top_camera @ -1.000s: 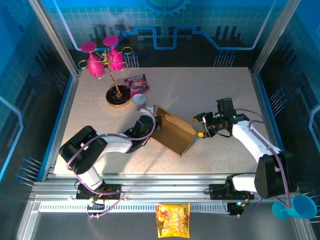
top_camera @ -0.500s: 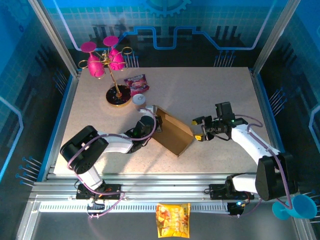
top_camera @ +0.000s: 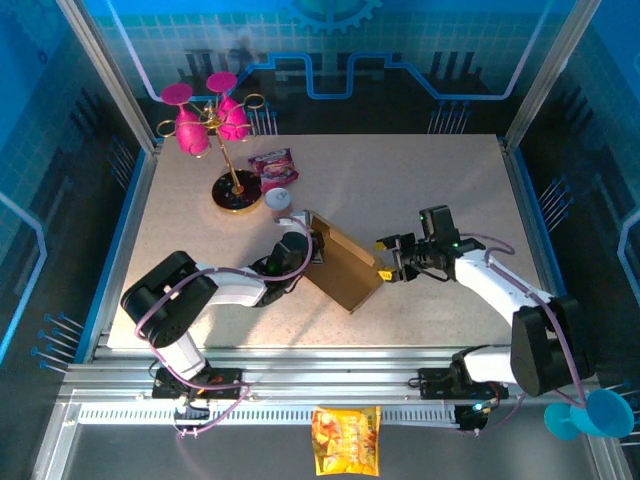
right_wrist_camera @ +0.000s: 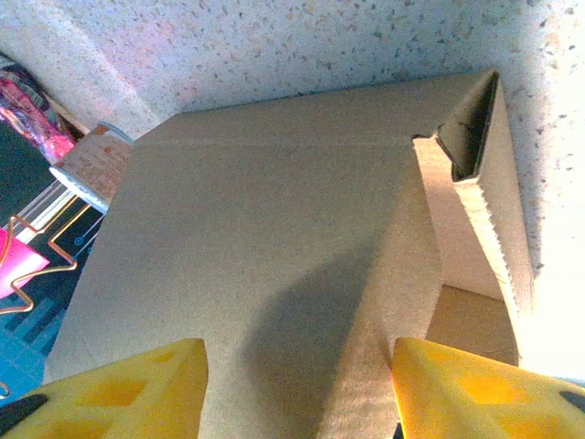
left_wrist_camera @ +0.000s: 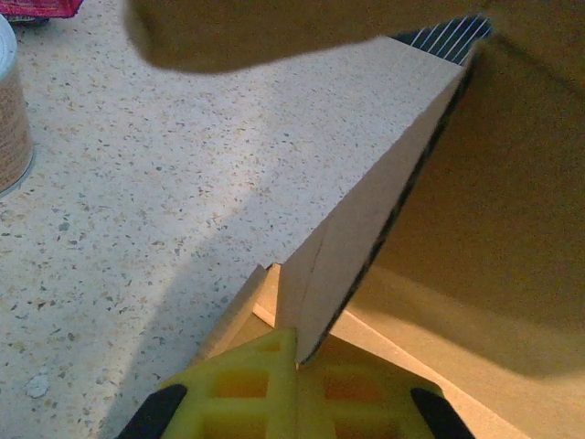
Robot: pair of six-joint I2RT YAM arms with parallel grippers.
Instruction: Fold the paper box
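Two arms reach in from the near edge of the tabletop [top_camera: 430, 190], past a yellow snack bag [top_camera: 346, 440] on the near rail, its print too small to read. At mid-table the box [top_camera: 348, 268] stands half formed between the grippers. The right gripper [top_camera: 386, 261] has slid left over the last second and now meets the box's right wall, jaws spread wide either side of that corner. The wall has swung inward and the box looks narrower, so I judge this side is being folded up. The left gripper [top_camera: 314, 247] stays at the left wall, a flap edge resting on its yellow finger [left_wrist_camera: 238, 393]; whether those jaws pinch it I cannot tell. Farther off stand a small tin [top_camera: 280, 199] with a blurred label, a pink packet [top_camera: 273, 165] with unreadable print, and a gold stand [top_camera: 225, 150] with pink cups
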